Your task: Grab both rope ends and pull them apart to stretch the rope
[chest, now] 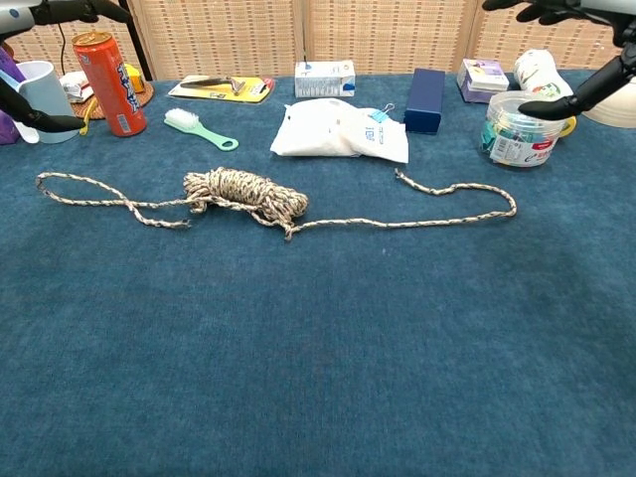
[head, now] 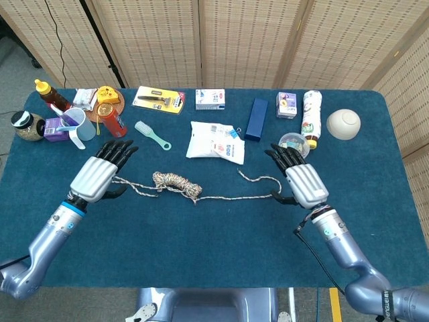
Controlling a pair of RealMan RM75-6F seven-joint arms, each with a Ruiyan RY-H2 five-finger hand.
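On the blue surface [head: 221,255], the rope [chest: 260,200] is seen lying slack, held by nothing. A tight bundle of coils is bunched left of centre, speckled beige and brown. From the bundle's left side, a strand is run out to a narrow loop that doubles back, its tip resting just short of the coils. From the right side, a longer strand is stretched along the cloth, curved round in a hairpin and brought back toward the middle, where a frayed end is seen below the white pouch [chest: 341,132].

The left robot hand [head: 100,176] is held over the left loop, fingers spread and straight, nothing gripped. The right robot hand [head: 299,180] is poised over the right hairpin, fingers likewise splayed, nothing gripped; its fingertips do not touch the strand. In the chest view dark fingers and parts of the silver hands are caught at the upper corners.

Along the far edge are noted an orange can [chest: 100,68], a green brush [chest: 197,129], a navy box [chest: 426,99] and a clear tub [chest: 524,128], all well apart from the rope.
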